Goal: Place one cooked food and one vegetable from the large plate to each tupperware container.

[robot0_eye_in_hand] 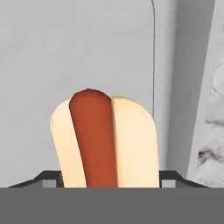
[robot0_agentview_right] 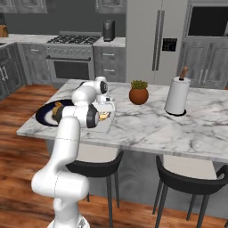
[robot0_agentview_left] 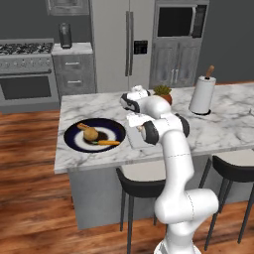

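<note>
Hand view, one hot dog [robot0_eye_in_hand: 103, 140] gripped by end effector [robot0_eye_in_hand: 109, 178], one tupperware container [robot0_eye_in_hand: 65, 52] beneath.

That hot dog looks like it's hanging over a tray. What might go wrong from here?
The end effector holds the hot dog by one end only, so it may swing or slip out before it is set down. It hangs close to the container's wall; released off-centre, it might catch the rim. The arm also hides much of the container from the right base view, so the landing spot is harder to check there.
</note>
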Controlling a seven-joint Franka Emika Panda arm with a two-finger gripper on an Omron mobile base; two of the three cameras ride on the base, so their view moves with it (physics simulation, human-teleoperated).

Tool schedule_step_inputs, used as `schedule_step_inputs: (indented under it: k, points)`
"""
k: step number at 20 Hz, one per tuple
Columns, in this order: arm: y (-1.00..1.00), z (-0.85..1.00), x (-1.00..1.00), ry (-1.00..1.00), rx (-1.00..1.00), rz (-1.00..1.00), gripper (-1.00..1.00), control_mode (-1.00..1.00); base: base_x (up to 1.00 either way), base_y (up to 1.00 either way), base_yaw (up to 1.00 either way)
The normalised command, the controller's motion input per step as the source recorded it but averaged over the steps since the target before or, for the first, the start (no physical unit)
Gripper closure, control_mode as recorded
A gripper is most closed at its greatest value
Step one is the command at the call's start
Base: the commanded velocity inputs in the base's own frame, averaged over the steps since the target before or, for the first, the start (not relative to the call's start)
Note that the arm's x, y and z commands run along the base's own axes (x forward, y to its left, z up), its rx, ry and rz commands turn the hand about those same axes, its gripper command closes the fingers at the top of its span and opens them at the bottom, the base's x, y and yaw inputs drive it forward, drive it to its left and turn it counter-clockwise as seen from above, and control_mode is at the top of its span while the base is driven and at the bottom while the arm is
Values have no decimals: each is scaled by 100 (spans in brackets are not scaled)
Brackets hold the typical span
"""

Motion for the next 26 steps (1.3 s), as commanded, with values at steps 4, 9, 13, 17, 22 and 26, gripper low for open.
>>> schedule_step_inputs:
  k: [4,9,13,17,22,26]
  points:
    - [0,0,-13,0,0,0,-100,-100,0,0,0]
    - [1,0,-14,0,0,2,-100,-100,0,0,0]
    - [11,32,-28,-5,3,3,-100,-100,0,0,0]
    - [34,76,-67,-21,3,11,-100,-100,0,0,0]
    - [89,34,-69,-24,4,37,-100,-100,0,0,0]
    - [86,26,-56,-20,0,59,-100,-100,0,0,0]
